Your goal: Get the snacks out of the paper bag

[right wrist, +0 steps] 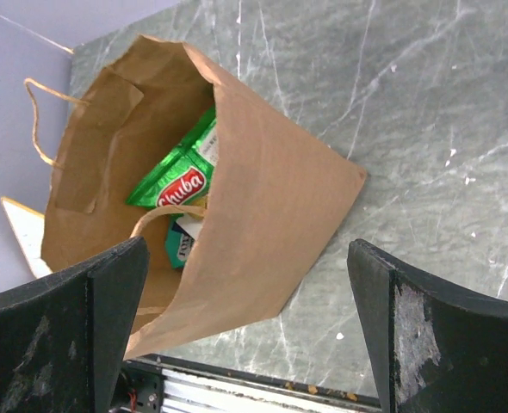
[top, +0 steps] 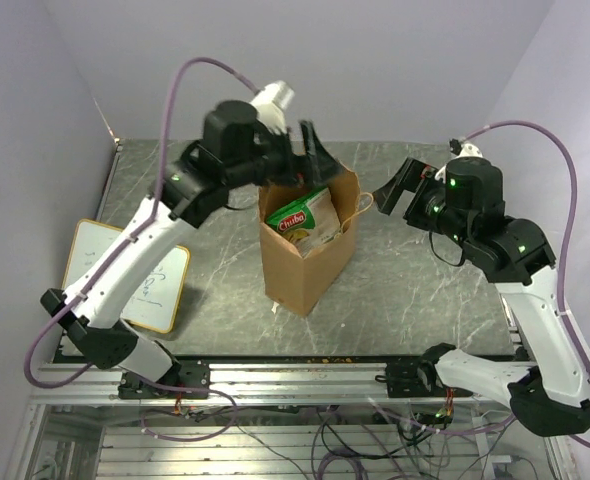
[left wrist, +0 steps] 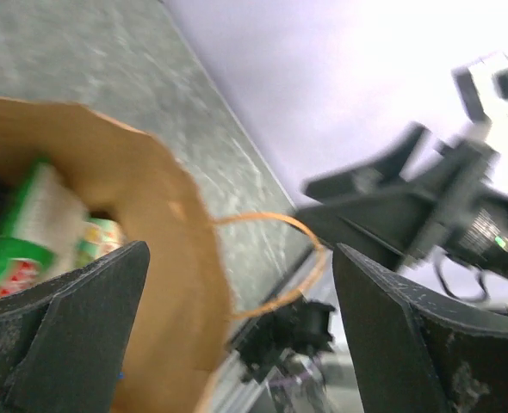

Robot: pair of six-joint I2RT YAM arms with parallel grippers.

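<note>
One brown paper bag (top: 305, 265) with two string handles (right wrist: 37, 120) was recorded on one grey tabletop (top: 425, 290). Two snack packets could be counted in its mouth: one green-white packet (right wrist: 172, 176) with a red logo and one teal-and-white packet (right wrist: 183, 245), half hidden. Any more could not be told. One whiteboard (top: 125, 270) was present. There were two arms, the left arm (top: 140, 245) and the right arm (top: 550, 315), each bearing two black fingers (right wrist: 461, 335), four in all.
</note>
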